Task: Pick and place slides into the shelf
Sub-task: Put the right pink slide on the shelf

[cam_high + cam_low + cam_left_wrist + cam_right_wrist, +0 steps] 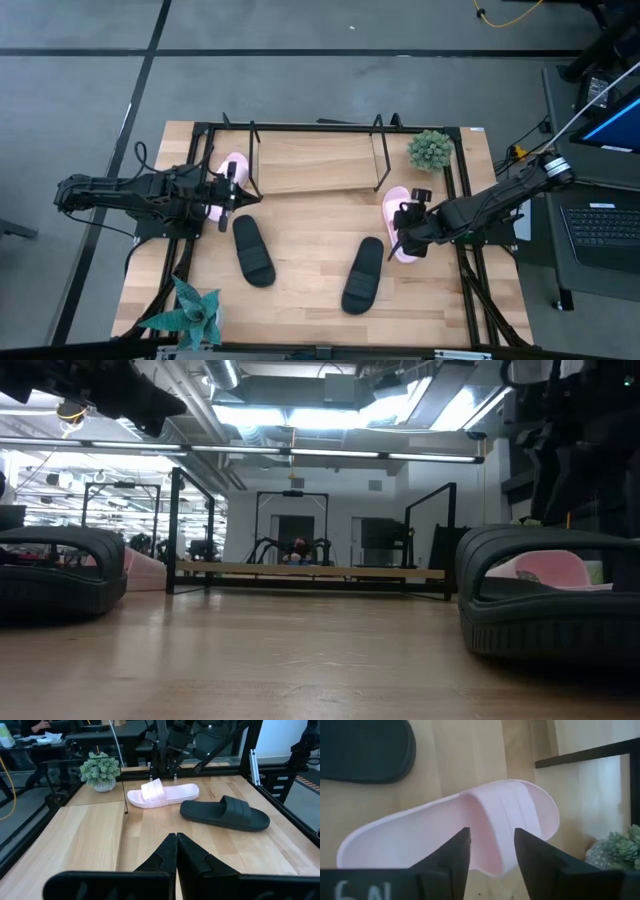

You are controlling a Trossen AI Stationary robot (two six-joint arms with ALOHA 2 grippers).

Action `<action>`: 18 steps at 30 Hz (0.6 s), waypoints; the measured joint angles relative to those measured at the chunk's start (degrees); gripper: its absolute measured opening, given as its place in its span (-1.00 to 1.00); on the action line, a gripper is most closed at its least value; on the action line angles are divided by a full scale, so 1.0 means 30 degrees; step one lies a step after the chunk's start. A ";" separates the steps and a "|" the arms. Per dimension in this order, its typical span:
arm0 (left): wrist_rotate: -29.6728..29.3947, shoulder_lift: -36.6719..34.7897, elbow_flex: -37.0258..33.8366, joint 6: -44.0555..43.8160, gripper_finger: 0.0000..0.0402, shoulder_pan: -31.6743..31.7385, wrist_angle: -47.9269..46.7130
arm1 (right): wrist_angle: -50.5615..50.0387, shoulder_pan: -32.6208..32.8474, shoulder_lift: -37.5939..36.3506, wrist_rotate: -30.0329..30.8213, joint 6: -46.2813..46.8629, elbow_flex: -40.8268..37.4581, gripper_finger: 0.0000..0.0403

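Right end effector (403, 238) at the bench's (300, 300) three o'clock side, poised directly above a pale pink slide (398, 213), fingers (451, 857) spread apart and released, straddling the strap from above with nothing gripped. That pink slide flat on the bench just outside the shelf's (315, 165) right-hand rods, toe toward twelve o'clock, a small round green plant (430, 150) at its one o'clock.

Left end effector (226, 195) at the nine o'clock side, clenched shut on nothing, fingers (175, 855) pressed together. Second pale pink slide (226, 182) partly hidden beneath that arm, beside the shelf's left-hand rods.

Two black slides on the open bench toward six o'clock of the shelf: one (253, 249) left of centre, angled toward eleven o'clock; the other (363, 273) right of centre, angled toward one o'clock, just at eight o'clock of the right end effector. Well apart from each other, neither touched.

Shelf itself at twelve o'clock, light board bare of slides. Spiky teal plant (195, 312) at the seven o'clock corner.
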 joint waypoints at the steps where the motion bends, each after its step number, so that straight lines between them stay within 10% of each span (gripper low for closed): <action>1: 0.0003 0.0000 -0.0102 -0.0007 -1.00 0.0000 -0.0002 | 0.0000 0.0000 0.0097 0.0000 -0.0018 0.0000 -0.22; 18: 0.0003 0.0007 -0.0670 -0.0503 -1.00 0.0000 -0.0029 | -0.0044 -0.0402 0.2770 0.0452 -0.1008 0.0000 -0.22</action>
